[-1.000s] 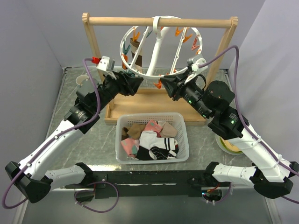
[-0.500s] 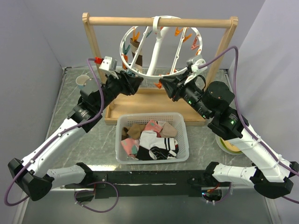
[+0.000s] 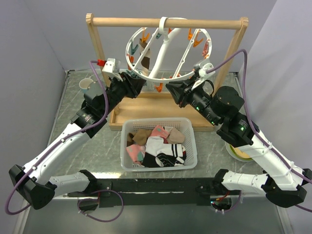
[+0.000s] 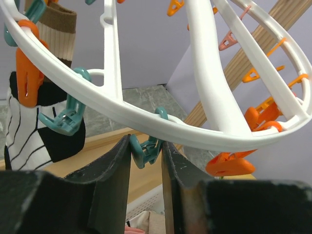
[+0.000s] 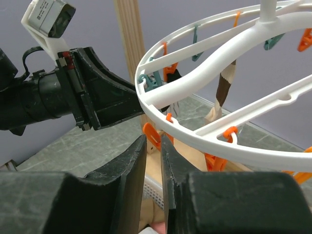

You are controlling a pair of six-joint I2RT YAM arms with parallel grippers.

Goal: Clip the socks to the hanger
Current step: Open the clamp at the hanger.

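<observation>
The hanger [image 3: 168, 77], a white ring with orange and teal pegs, hangs from the wooden frame. My left gripper [image 3: 143, 84] reaches its lower left rim [image 4: 146, 119]. In the left wrist view the gripper [image 4: 145, 142] is shut on a teal peg [image 4: 141, 153] under the rim. My right gripper [image 3: 168, 87] meets the rim's lower middle [image 5: 195, 83]. There the gripper [image 5: 153, 141] is part open by an orange peg [image 5: 151, 136]. A striped sock with a brown cuff [image 4: 29, 131] hangs clipped at the left. Several loose socks [image 3: 158, 146] lie in the basket.
The wooden frame [image 3: 165, 22] stands on a wooden base [image 3: 146, 105] behind the white basket [image 3: 158, 120]. A small cup [image 3: 87, 84] sits at the far left. A plate [image 3: 239, 152] lies under the right arm.
My left jaws have closed onto the teal peg. The hanger ring has tilted and turned a little. The right gripper is now just off its orange peg.
</observation>
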